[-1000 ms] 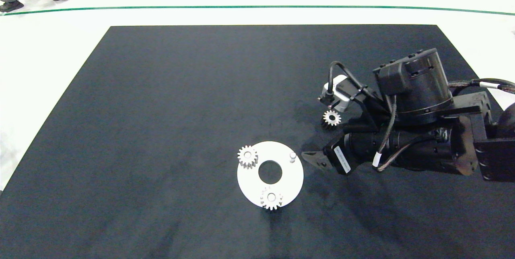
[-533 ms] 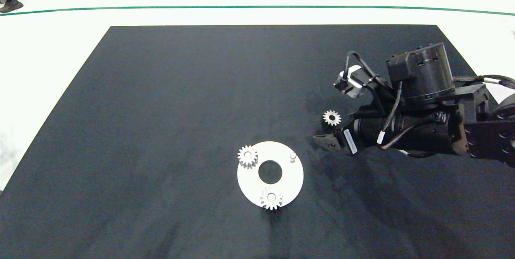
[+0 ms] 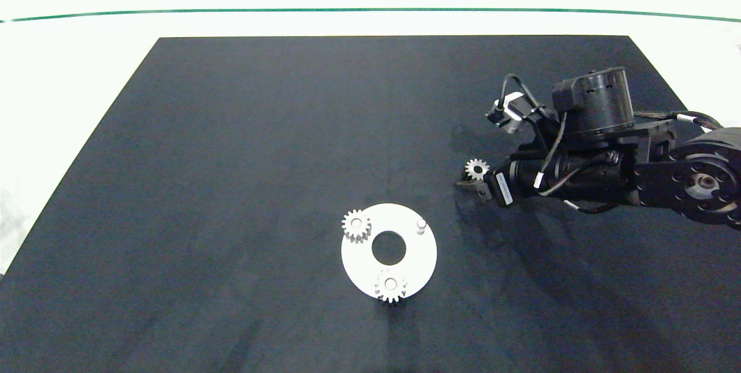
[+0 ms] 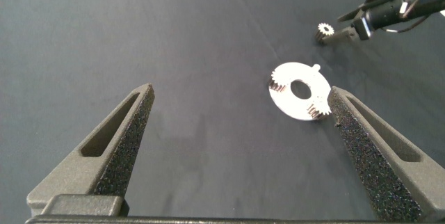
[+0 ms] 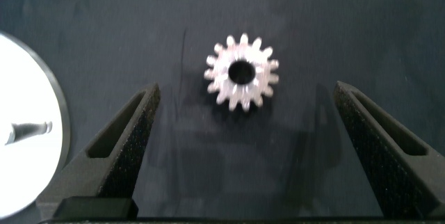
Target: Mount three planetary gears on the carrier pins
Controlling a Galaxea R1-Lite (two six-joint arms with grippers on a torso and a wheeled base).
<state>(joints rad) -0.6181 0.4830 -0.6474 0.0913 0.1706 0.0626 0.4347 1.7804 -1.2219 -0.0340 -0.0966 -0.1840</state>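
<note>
**Two gears seated, third lying loose under the right claw**

Nearest the robot, the white disc (image 3: 389, 250) lies flat on the black tabletop (image 3: 231, 158). Two gears sit on its pins: one at the near edge (image 3: 389, 286), one at the left (image 3: 356, 226). The third pin (image 3: 421, 225), on the right, stands bare. Judged from this, two of three installations are complete and one remains.

Farther off and to the right, the loose gear (image 3: 477, 169) lies flat on the tabletop, well apart from the disc. The right claw (image 3: 472, 179) is low over it, fingers spread wide with the gear between them; no contact is evident. The grasp is not yet made.

The right wrist view confirms what the head view hides: the gear (image 5: 241, 72) sits unclamped between the fingers, bore up. The left wrist view shows the left claw (image 4: 243, 147) spread, empty and well away, absent from the head view.
</note>
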